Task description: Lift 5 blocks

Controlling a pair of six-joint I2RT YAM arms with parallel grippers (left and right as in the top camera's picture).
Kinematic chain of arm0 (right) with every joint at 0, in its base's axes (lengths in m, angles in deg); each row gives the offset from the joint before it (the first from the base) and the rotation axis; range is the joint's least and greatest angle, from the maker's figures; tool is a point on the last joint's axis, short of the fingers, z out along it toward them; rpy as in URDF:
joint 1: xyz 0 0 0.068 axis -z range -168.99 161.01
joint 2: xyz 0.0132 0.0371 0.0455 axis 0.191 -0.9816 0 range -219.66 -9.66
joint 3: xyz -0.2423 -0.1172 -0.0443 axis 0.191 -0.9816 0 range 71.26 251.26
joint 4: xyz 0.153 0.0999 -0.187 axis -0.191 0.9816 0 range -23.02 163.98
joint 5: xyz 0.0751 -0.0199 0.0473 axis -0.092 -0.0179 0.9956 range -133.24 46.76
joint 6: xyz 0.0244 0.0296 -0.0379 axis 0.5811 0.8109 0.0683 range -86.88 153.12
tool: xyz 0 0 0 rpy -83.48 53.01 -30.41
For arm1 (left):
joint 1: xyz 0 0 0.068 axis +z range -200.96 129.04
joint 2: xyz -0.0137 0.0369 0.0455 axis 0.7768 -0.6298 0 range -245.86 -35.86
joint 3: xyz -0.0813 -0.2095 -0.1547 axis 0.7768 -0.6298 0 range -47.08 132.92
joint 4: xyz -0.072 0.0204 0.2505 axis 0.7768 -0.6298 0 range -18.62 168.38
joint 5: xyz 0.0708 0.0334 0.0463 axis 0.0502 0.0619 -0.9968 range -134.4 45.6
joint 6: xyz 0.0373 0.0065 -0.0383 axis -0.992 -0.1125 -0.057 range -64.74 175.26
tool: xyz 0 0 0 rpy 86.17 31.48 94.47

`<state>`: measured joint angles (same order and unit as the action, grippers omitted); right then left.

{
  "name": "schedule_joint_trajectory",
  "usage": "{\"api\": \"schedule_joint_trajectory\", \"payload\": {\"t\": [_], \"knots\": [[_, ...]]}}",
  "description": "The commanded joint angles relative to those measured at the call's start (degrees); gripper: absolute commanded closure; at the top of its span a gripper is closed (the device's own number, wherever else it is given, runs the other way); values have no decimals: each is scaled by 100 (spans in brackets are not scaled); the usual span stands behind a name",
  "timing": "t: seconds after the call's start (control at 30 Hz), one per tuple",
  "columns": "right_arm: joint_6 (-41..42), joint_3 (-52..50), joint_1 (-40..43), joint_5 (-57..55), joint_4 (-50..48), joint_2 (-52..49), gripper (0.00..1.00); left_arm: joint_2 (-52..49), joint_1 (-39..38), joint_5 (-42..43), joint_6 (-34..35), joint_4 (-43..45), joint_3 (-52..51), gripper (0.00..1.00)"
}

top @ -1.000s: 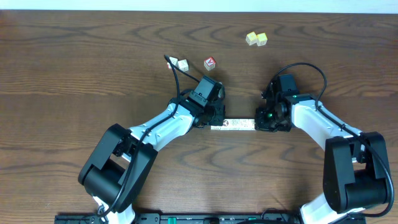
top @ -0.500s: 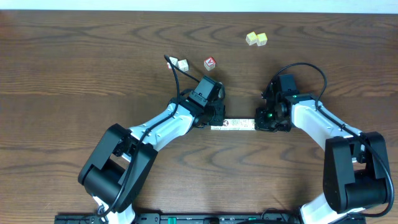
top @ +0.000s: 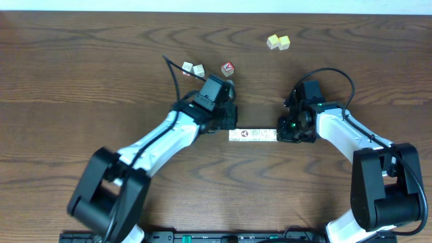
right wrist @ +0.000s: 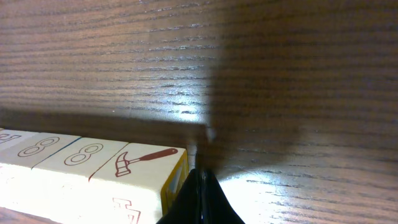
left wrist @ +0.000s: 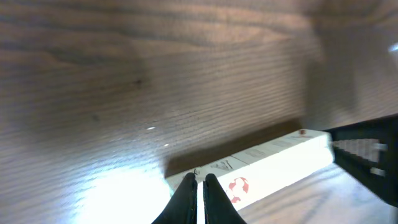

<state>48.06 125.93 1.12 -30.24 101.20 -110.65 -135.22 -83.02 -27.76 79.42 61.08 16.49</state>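
You are seeing the blocks (top: 253, 135) lying in one tight row mid-table (top: 81, 81), between the arms. The left gripper (left wrist: 198, 194) is rising, pressed together, holding nothing, away from the row's left end. The right gripper (right wrist: 199, 186), likewise closed, is meeting its right end.

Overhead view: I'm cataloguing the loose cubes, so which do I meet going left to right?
In order: first whitish cube, second whitish cube, cube with red-and-white top, left pale yellow cube, right pale yellow cube.
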Motion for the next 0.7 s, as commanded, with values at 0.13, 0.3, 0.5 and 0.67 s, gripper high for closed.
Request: {"api": "schedule_joint_trajectory", "payload": {"t": [0.13, 0.3, 0.5, 0.67], "knots": [[70, 74, -66, -55, -17, 59, 99, 179, 496, -479, 551, -1038, 85, 93], [72, 74, -66, -52, -24, 59, 99, -181, 610, -306, 660, -1106, -46, 93], [70, 74, -66, -55, -22, 59, 99, -627, 535, 92, 656, -555, -46, 93], [70, 74, -66, -55, -24, 59, 99, -787, 533, 109, 660, -358, -46, 93]]}}
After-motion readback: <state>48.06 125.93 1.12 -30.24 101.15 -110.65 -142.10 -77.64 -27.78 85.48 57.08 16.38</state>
